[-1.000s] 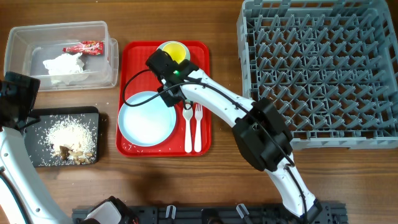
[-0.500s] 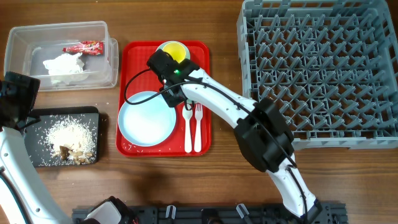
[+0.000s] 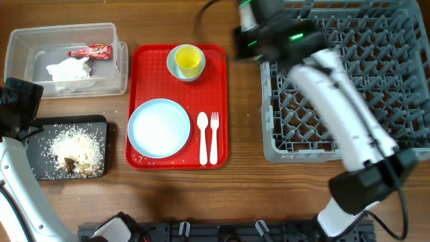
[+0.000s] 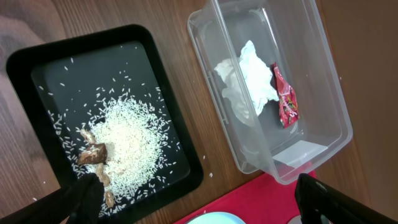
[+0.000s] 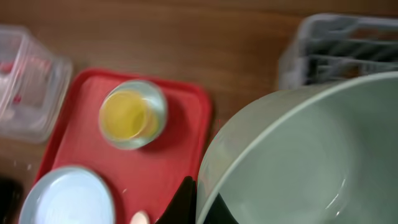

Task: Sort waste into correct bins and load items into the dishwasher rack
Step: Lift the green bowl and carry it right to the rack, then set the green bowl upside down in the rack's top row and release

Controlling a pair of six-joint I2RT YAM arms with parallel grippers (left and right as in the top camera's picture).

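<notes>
Right gripper [image 5: 198, 202] swung over rack [image 3: 403, 67]; wrist view alone shows mint-green bowl [image 5: 298, 162]

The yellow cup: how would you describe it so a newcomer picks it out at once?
Find the red tray left of the grey rack in the overhead view. At its top end a pale-blue bowl holds the yellow cup. It is the tray's only yellow thing; the plate, spoon and fork are pale blue or white.
</notes>
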